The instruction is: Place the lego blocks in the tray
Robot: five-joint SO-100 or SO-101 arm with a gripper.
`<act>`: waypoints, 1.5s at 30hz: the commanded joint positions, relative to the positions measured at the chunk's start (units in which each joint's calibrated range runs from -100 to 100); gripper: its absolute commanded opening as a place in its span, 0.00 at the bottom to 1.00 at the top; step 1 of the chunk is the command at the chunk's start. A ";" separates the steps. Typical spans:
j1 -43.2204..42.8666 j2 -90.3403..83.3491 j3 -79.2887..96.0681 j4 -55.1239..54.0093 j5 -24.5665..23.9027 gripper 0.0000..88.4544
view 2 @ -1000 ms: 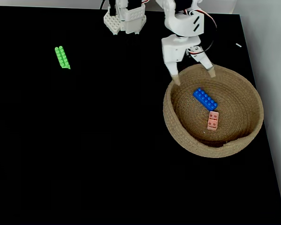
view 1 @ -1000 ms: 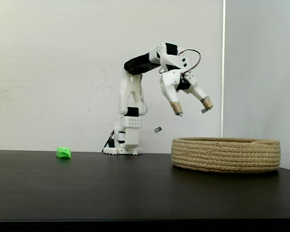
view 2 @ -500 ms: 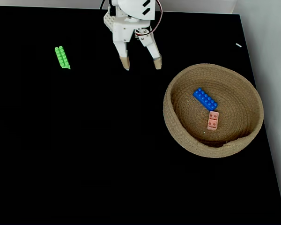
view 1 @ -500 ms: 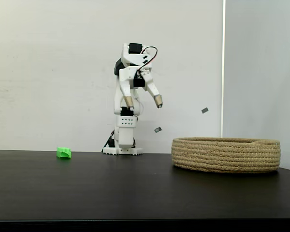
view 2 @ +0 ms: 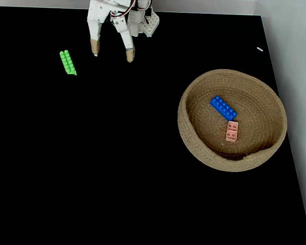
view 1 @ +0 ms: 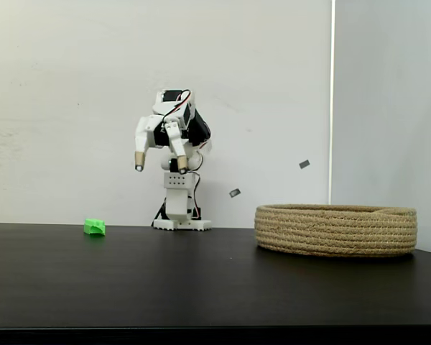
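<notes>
Lying near the bench's far left corner, the small bright green studded plastic brick (view 2: 67,62) looks light and hard. The white gripper (view 2: 111,52) hangs open and empty nearby; pinching its long sides seems best.

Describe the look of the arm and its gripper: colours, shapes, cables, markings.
The arm is white plastic with black motor blocks at the joints. Thin red and dark cables loop over its top. Its base is a white block with a row of small holes, seen in a fixed view. The gripper has two long white fingers, each tipped with a tan pad. No markings can be read.
</notes>
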 commanded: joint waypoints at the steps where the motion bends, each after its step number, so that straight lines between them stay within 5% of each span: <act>1: 7.27 -5.07 2.24 -2.47 2.64 0.39; 13: 23.51 1.89 10.81 -11.05 7.96 0.39; 26: 18.31 19.00 1.60 -11.88 13.38 0.40; 35: 22.43 20.21 -1.13 -10.63 22.86 0.41; 45: 27.46 29.49 -6.15 -12.22 28.13 0.41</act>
